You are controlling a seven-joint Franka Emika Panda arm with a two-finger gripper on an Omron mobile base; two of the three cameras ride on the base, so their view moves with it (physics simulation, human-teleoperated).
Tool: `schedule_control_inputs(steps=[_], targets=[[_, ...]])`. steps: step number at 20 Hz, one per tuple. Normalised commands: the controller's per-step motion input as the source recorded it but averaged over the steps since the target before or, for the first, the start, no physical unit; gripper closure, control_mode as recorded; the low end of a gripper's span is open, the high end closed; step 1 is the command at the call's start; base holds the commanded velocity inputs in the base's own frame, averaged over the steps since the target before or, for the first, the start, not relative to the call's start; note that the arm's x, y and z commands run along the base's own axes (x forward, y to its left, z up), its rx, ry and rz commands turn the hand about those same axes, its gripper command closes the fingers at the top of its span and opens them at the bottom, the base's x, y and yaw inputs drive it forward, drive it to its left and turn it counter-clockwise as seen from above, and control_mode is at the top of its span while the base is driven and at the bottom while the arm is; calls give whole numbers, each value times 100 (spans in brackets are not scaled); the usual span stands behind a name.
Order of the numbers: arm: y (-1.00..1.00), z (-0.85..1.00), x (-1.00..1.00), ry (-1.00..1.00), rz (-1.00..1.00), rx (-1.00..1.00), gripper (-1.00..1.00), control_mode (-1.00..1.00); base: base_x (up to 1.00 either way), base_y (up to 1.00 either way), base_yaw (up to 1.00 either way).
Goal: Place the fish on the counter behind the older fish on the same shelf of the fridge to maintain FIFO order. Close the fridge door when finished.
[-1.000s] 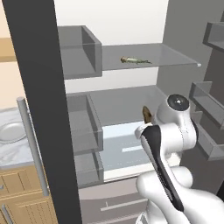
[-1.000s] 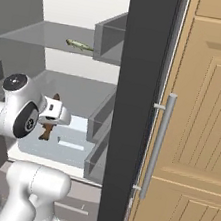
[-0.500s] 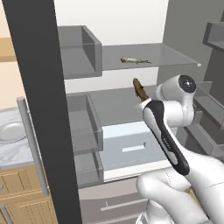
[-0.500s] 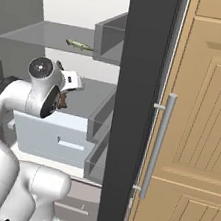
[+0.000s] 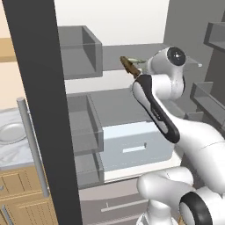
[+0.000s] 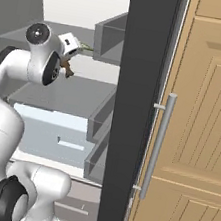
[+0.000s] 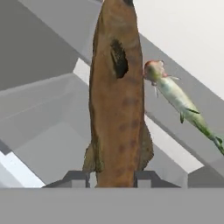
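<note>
My gripper (image 7: 113, 177) is shut on the fish (image 7: 116, 100), a dark brown fish that points away from the hand. In the left base view the fish (image 5: 128, 65) hangs at the level of the upper shelf (image 5: 110, 52), just in front of it, in my gripper (image 5: 135, 71). The older fish (image 7: 179, 98), pale olive-grey, lies on that shelf (image 7: 210, 105) just right of and beyond the held one. The right base view has my gripper (image 6: 67, 61) inside the open fridge (image 6: 132, 111). The counter (image 5: 13, 151) lies low at the left.
Grey door bins (image 5: 79, 50) line the open left door (image 5: 44, 110), with more bins (image 5: 211, 99) at the right. A pale drawer (image 5: 132, 147) sits under the lower shelf. A round dish (image 5: 11, 132) rests on the counter. A tall wooden cabinet (image 6: 206, 122) stands right of the fridge.
The arm has lifted the brown fish from lower-shelf height up to the upper shelf, towards the older fish. The grip has held throughout.
</note>
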Motion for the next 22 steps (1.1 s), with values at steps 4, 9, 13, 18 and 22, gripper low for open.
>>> schedule_control_inputs(steps=[4,9,13,18,22], targets=[[15,68,48,-12,5,-38,100,-100,0,0,0],[0,50,69,-9,8,-30,100,-100,0,0,0],[-7,18,84,0,6,-23,100,-100,0,0,0],[-18,3,80,0,0,-25,100,-100,0,0,0],[-14,0,83,2,1,-13,100,-100,0,0,0]])
